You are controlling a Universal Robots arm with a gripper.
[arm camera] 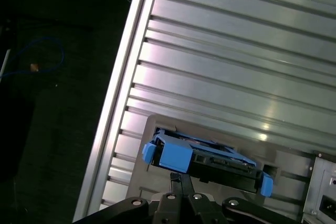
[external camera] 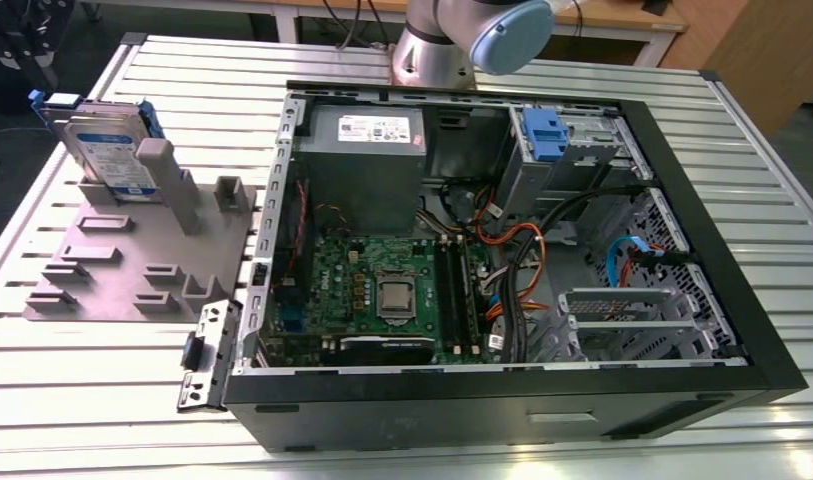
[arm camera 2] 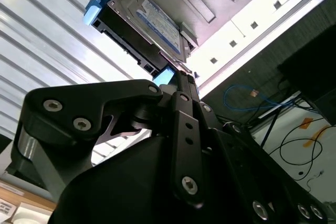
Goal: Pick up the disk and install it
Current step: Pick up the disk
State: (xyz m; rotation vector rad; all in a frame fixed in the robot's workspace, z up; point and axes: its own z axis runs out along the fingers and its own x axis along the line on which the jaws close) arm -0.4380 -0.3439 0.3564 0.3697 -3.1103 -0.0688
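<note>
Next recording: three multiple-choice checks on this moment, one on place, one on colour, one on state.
1. Where is the flat silver-grey hard-drive disk?
A) on the grey slotted fixture plate, at the exterior view's left of the open black computer case
B) on the floor
C) on a wooden shelf

2. What colour is the plastic bracket framing it?
A) red
B) blue
C) yellow

3. How is the disk placed?
A) upright on edge in the fixture
B) flat on the table
C) seated in the case's drive bay

Answers: 1 A, the exterior view shows it on the plate; 2 B, blue ends in both wrist views; 3 A, it stands between grey posts.
</note>
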